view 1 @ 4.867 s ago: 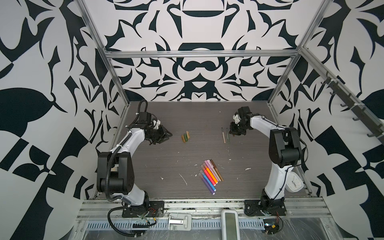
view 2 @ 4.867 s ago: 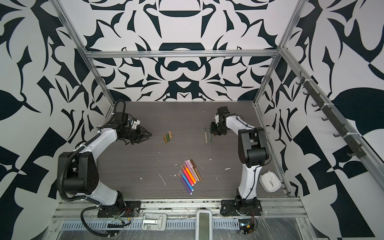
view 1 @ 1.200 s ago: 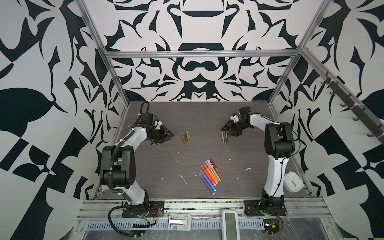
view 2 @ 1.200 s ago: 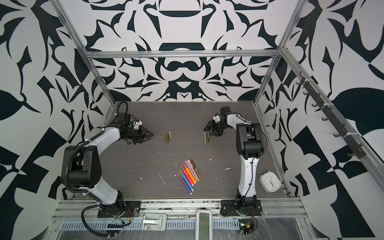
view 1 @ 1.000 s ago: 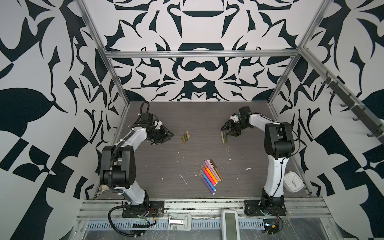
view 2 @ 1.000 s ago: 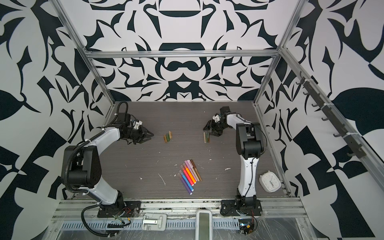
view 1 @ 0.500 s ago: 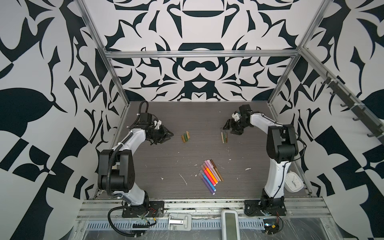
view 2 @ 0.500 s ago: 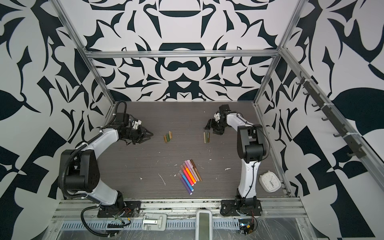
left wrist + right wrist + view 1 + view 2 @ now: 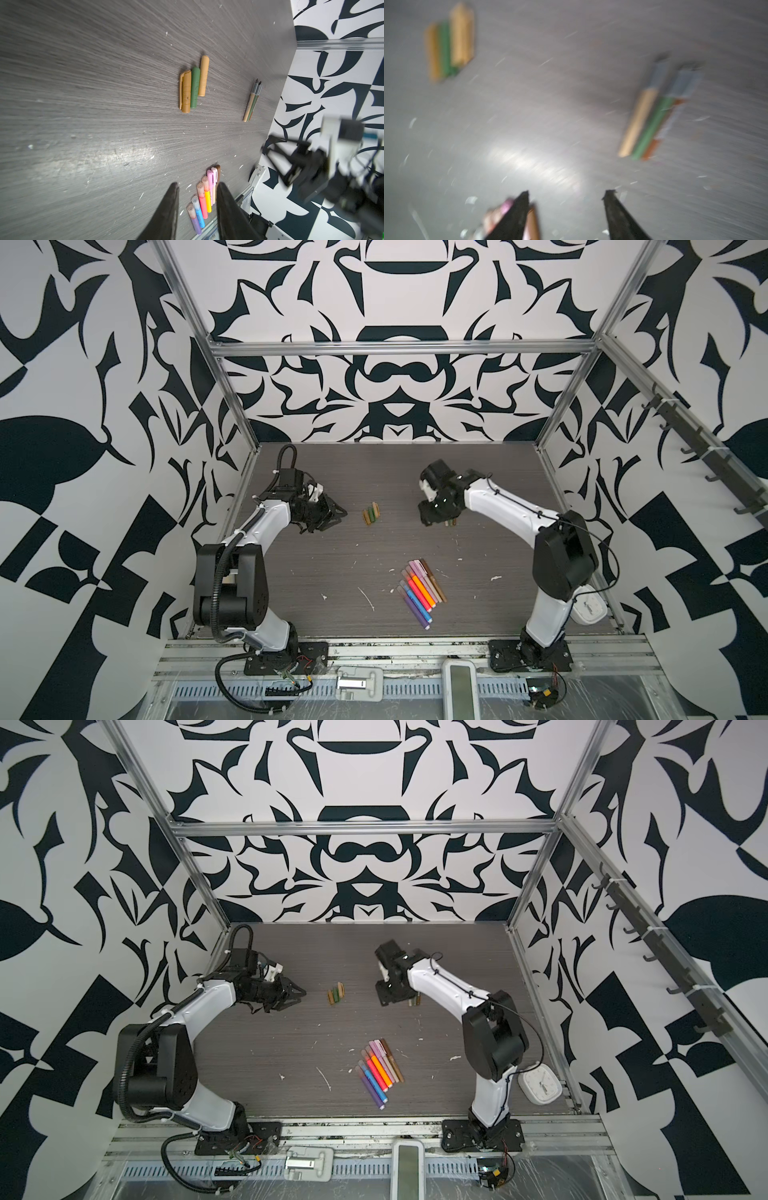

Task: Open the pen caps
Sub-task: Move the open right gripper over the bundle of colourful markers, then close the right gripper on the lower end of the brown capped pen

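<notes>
The dark grey wood-grain table (image 9: 332, 572) sits inside walls of bold black-and-white pattern. Taking the table in both top views as a clock face with six at the near edge, a white alarm clock (image 9: 588, 610) lies at the four o'clock corner.

Nearest the front, at about five o'clock from the middle, a tight row of capped pens (image 9: 422, 591) (image 9: 378, 1073) lies side by side on a slant: purple, blue, pink, orange, pale pink, tan and brown. Their pale, see-through caps sit on the far ends.

Farther back, at eleven o'clock, three loose caps (image 9: 371, 513) (image 9: 193, 87) lie touching one another. They are short stubby tubes, one ochre with a clip, one green and one tan.

At ten o'clock the left gripper (image 9: 338, 515) (image 9: 198, 184) hovers low and points toward the caps but stays well apart from them, fingers spread with nothing between them.

At two o'clock three slim uncapped pen bodies (image 9: 252, 101) (image 9: 652, 122), tan, green and orange-brown with grey tip sections, lie pressed together. The right gripper (image 9: 432, 516) (image 9: 568, 192) hangs over them; its wrist view is blurred, yet it shows the fingers parted and bare.
</notes>
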